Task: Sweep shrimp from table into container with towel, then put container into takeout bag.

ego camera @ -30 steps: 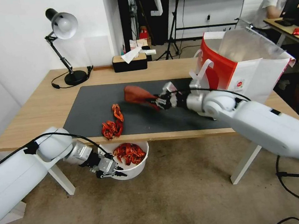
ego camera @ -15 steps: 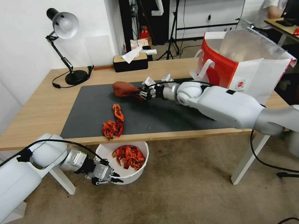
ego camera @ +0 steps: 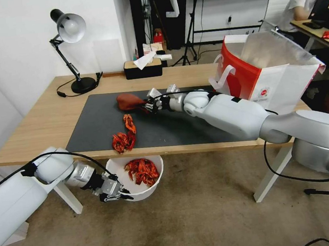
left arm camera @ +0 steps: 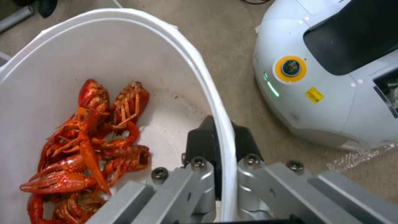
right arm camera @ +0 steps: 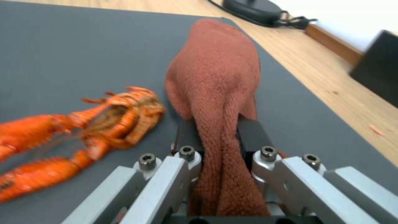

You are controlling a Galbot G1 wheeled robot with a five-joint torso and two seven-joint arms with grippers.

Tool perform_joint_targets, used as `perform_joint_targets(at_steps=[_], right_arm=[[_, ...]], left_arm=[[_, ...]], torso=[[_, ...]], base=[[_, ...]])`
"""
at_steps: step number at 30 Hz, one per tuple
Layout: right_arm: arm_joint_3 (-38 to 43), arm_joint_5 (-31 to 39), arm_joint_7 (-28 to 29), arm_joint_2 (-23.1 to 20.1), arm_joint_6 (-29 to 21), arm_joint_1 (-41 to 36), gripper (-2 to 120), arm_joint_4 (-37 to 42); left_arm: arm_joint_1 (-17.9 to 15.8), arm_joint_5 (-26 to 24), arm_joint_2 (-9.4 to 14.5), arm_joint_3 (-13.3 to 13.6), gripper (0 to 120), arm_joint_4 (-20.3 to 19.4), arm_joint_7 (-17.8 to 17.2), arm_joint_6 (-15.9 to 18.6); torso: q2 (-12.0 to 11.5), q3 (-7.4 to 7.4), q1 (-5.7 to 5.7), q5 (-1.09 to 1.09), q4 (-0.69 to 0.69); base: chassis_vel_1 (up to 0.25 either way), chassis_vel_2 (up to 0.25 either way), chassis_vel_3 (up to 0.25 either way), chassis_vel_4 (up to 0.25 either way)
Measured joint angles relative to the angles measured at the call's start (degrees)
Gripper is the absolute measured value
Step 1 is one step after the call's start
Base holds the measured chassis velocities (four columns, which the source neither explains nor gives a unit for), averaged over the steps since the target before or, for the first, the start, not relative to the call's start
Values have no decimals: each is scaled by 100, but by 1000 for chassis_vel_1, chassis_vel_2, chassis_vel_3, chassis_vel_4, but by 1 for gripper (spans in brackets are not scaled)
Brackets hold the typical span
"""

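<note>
To finish this sweep I want the towel [ego camera: 129, 101], pinched tight in my right end effector [ego camera: 149, 104], dropped behind the shrimp [ego camera: 124, 137] on the counter [ego camera: 42, 120] and dragged toward the near edge, where my left end effector [ego camera: 115, 191], clamped on the rim, holds the container [ego camera: 155, 184] just below.

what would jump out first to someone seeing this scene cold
Probably the bright red-orange shrimp still lying on the dark mat near the table's front edge, with more heaped in the white container that the left gripper holds by its rim just below that edge. Next, the right gripper, reaching across the mat with the dark red towel pinched in it just behind the loose shrimp, and the big red and white takeout bag at the table's right end.
</note>
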Motion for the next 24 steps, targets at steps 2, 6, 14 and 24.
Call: perform_joint_targets(at_steps=[2,6,14,24], right_arm=[[-16,20,-26,18,16,-1,8,3],[-80,78,-67,8,43,-16,8,116],[-221,174,-78,-176,40,-29,8,474],[-336,233,3,-363,-61,-26,8,1122]], left_arm=[[3,-5,18,-9,0,9,6,-9],[62,-13,59,-91,0,55,28,-51],[165,-13,123,-255,0,93,52,-85],[177,-26,180,-316,0,46,55,-78]], torso=[[0,0,0,0,0],[0,0,0,0,0],[0,0,0,0,-1],[0,0,0,0,0]], base=[[0,0,0,0],[0,0,0,0],[0,0,0,0],[0,0,0,0]])
